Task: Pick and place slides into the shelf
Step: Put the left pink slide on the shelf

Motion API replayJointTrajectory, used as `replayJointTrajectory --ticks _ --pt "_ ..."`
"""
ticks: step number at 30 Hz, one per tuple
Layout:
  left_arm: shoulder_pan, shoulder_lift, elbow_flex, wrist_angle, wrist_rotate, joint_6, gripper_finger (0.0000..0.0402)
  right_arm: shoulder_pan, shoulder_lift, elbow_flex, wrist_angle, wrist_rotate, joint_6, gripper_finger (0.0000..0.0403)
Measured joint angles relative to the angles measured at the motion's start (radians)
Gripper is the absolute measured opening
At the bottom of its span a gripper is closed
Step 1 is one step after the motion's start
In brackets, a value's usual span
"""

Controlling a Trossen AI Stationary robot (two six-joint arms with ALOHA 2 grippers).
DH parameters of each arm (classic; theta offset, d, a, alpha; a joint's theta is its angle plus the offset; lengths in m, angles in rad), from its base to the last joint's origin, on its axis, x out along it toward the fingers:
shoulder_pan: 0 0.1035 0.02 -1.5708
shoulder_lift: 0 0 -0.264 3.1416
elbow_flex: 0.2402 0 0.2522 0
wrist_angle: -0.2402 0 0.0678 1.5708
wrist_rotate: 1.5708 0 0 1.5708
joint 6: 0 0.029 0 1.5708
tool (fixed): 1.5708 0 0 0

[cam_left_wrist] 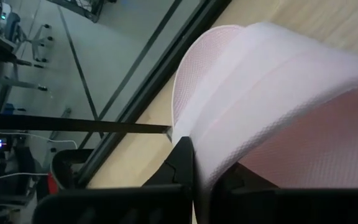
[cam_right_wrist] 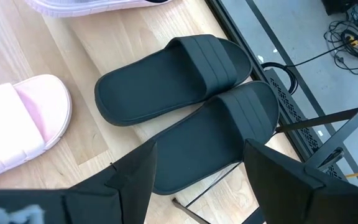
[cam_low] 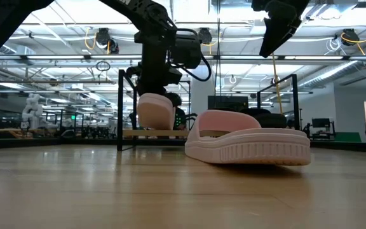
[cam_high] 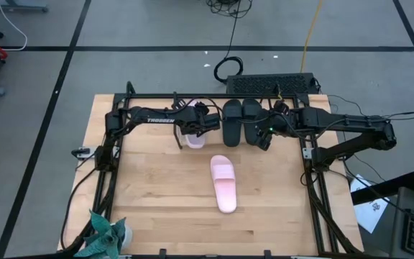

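My left gripper [cam_high: 195, 128] is shut on a pale pink slide [cam_high: 191, 138] at the shelf's [cam_high: 214, 101] left part, by the table's far edge. In the low view that slide [cam_low: 155, 112] stands steeply tilted under the gripper. Two black slides [cam_high: 232, 122] [cam_high: 251, 121] lie side by side on the shelf's wooden board, soles down. My right gripper [cam_high: 264, 137] hovers open above the right black slide [cam_right_wrist: 229, 130], touching nothing. The second pink slide [cam_high: 223, 183] lies sole down mid-table. My left gripper holds the pink slide by its broad strap [cam_left_wrist: 229, 124], pinched at the strap's edge: one finger [cam_left_wrist: 182, 168] lies outside it and the other seems to be beneath it. The fingers come from above. The slide hangs tilted below them; whether its lower end touches the shelf board, I cannot tell.
A larger black frame [cam_high: 315, 180] runs round the table. A teal-leaved plant in a white pot sits at the near left corner. A black box [cam_high: 272, 83] lies on the floor beyond the far edge. There is open wood to the left and right of the mid-table slide.
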Motion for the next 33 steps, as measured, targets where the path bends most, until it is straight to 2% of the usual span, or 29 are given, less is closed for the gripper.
replayJointTrajectory --ticks 4,20,33 --pt "0.001 0.0 0.0 -0.001 0.02 0.003 0.0019 0.0 0.0 0.0 0.0 0.0 0.0 0.0231" --pt "0.002 0.0 0.0 -0.039 0.03 0.0 0.0105 0.0 0.0 0.0 0.0 -0.001 0.0 0.0231" --pt "0.001 -0.001 0.0 -0.058 0.09 -0.001 0.0158 0.0 0.0 0.0 -0.001 -0.003 0.0 0.0231"
